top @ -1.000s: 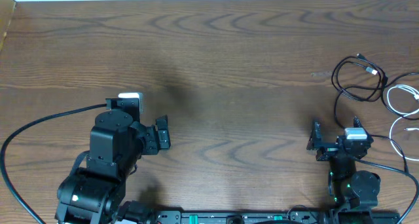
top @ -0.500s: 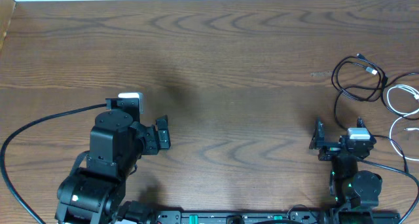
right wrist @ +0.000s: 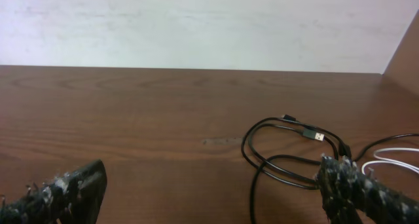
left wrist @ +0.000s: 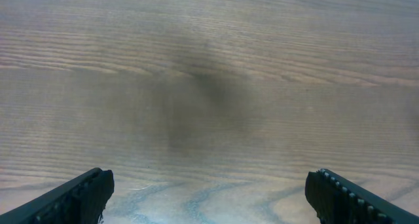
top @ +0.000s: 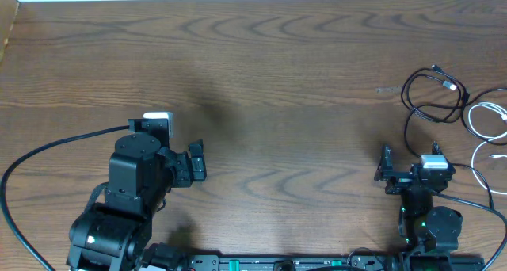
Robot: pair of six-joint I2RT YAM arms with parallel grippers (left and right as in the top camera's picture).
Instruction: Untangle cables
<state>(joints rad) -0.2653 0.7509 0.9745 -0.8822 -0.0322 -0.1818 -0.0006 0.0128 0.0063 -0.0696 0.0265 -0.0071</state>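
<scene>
Nudged slightly right since 1 second ago, my right claw (top: 386,170) sits well above the table, jaws spread, empty; my left claw (top: 196,161) stays put, likewise spread; cables (top: 434,93) lie looped beyond my right claw.

Soft, even light falls from above on the brown wood-grain table top (top: 301,57); the overhead view is sharp, with one faint diffuse shadow left of centre. The left wrist view holds a broad dim smudge of shadow; in the right wrist view the plain white wall (right wrist: 196,27) is bright; the black fingertips (right wrist: 75,185) of the right gripper (right wrist: 209,177) are blurred.
</scene>
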